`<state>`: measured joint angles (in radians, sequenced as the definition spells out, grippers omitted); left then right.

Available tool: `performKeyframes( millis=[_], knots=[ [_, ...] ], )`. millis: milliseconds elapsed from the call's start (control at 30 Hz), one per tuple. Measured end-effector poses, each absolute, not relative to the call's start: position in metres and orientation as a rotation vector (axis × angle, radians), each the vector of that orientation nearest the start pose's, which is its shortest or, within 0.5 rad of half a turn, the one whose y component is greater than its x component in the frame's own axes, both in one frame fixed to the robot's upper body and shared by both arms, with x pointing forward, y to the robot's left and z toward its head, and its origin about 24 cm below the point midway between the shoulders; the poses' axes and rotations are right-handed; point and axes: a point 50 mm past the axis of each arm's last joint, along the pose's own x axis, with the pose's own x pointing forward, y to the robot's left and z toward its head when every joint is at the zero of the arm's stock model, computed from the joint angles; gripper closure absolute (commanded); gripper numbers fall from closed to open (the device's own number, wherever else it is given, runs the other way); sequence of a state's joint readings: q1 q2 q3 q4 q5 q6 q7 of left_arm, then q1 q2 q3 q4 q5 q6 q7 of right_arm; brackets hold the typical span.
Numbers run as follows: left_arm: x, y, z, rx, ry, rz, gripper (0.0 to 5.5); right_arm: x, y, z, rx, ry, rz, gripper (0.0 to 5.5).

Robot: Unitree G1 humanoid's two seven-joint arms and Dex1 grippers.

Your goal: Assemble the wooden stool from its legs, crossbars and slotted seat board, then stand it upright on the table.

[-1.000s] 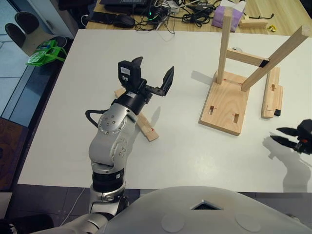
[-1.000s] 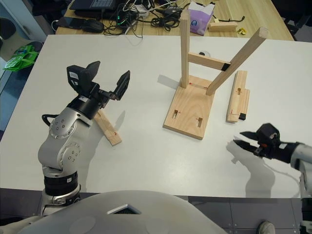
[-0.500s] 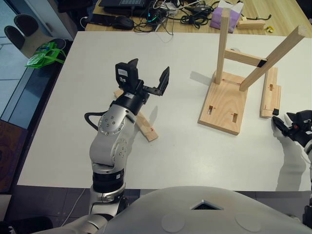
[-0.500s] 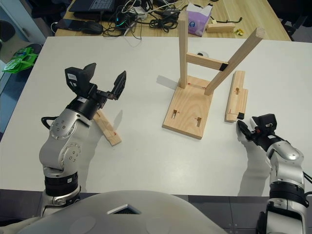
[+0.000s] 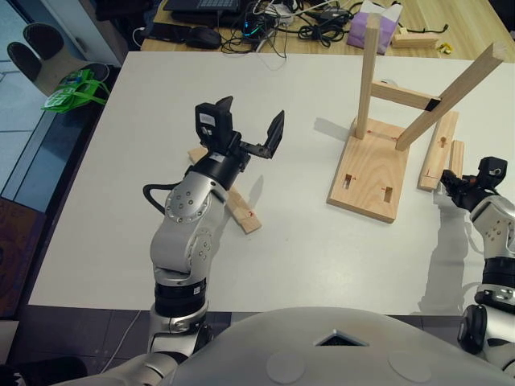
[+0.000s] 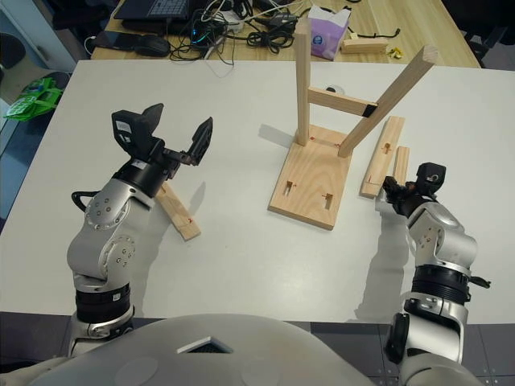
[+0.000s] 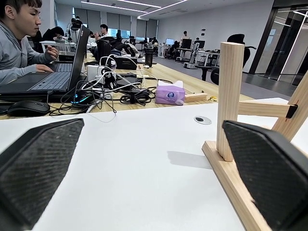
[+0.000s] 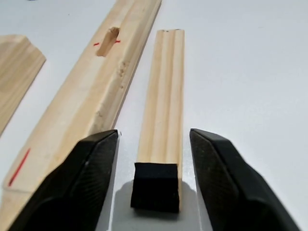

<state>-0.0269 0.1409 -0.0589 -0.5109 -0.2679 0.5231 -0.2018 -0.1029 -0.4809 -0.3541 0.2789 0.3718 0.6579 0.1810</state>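
Now the right gripper point(image 8: 154, 144) hangs released, its two fingers straddling the black-tipped end of a short crossbar point(image 8: 163, 96) that lies just right of the seat board point(image 5: 366, 181), beside a loose slotted leg point(image 8: 101, 91). Two standing legs point(image 5: 368, 76) are already set in the board. The step in hand looks like picking up this crossbar, so the fingers must next close on it. The left gripper point(image 5: 253, 112), also spread wide, hovers well left of the board.

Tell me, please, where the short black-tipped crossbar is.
In the eye views the crossbar lies at right, beside the loose slotted leg, black tip between the right end effector's open fingers.
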Motion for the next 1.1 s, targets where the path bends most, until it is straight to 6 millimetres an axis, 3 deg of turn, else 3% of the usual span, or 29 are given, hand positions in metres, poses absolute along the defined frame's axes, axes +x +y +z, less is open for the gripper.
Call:
performKeyframes(
  millis=[167, 333, 467, 567, 633, 700, 733, 767, 833, 933, 1000, 1100],
  knots=[
    [0.241, 0.132, 0.118, -0.099, -0.012, -0.387, 0.1, 0.236, -0.322, 0.016, 0.196, 0.682, -0.282, 4.19],
    [0.253, 0.15, 0.132, -0.137, -0.07, -0.286, 0.1, 0.237, -0.322, 0.014, 0.239, 0.665, -0.355, 4.19],
    [0.264, 0.171, 0.156, -0.149, -0.172, -0.211, 0.1, 0.238, -0.32, 0.011, 0.278, 0.593, -0.456, 4.19],
    [0.271, 0.189, 0.188, -0.137, -0.306, -0.169, 0.1, 0.238, -0.314, 0.014, 0.308, 0.426, -0.541, 4.19],
    [0.274, 0.193, 0.198, -0.147, -0.342, -0.171, 0.1, 0.244, -0.312, 0.033, 0.228, 0.277, -0.534, 4.19],
    [0.275, 0.192, 0.207, -0.145, -0.373, -0.211, 0.1, 0.258, -0.301, 0.084, 0.014, -0.011, -0.429, 4.19],
    [0.274, 0.19, 0.21, -0.15, -0.381, -0.246, 0.1, 0.265, -0.29, 0.123, -0.105, -0.204, -0.352, 4.19],
    [0.274, 0.188, 0.21, -0.156, -0.378, -0.278, 0.1, 0.268, -0.282, 0.149, -0.173, -0.331, -0.304, 4.19],
    [0.272, 0.183, 0.21, -0.184, -0.375, -0.345, 0.1, 0.264, -0.265, 0.18, -0.281, -0.472, -0.221, 4.19],
    [0.262, 0.173, 0.221, -0.237, -0.421, -0.49, 0.1, 0.254, -0.218, 0.246, -0.402, -0.74, 0.053, 4.19],
    [0.255, 0.165, 0.227, -0.261, -0.436, -0.616, 0.1, 0.255, -0.195, 0.245, -0.382, -0.684, 0.261, 4.19],
    [0.241, 0.143, 0.233, -0.325, -0.431, -0.885, 0.1, 0.252, -0.161, 0.218, -0.388, -0.568, 0.522, 4.19]
  ],
)
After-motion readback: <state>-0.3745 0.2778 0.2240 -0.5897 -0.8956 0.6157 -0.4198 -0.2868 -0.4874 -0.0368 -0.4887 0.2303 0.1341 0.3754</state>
